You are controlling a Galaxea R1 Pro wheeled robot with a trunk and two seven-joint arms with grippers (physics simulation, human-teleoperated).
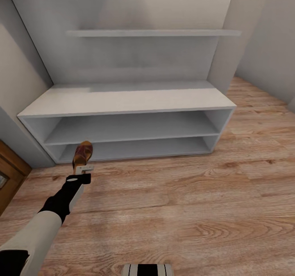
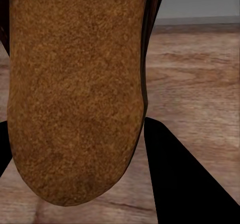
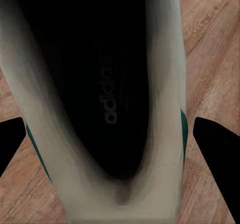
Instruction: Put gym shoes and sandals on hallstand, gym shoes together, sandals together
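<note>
Brown sandal (image 2: 75,84) between left fingers (image 2: 185,184) (footbed toward camera)

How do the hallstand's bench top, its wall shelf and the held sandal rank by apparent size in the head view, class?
1. Hallstand bench top, the widest.
2. Wall shelf, nearly as long but thinner; it sits farther from the camera, so the gap is unsure.
3. Sandal in the left gripper, clearly smallest.

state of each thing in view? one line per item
sandal: held in left gripper, off the floor, before the rack's lower shelf
gym shoe: between right gripper's fingers, opening toward the camera
hallstand: no shoes on it
</note>
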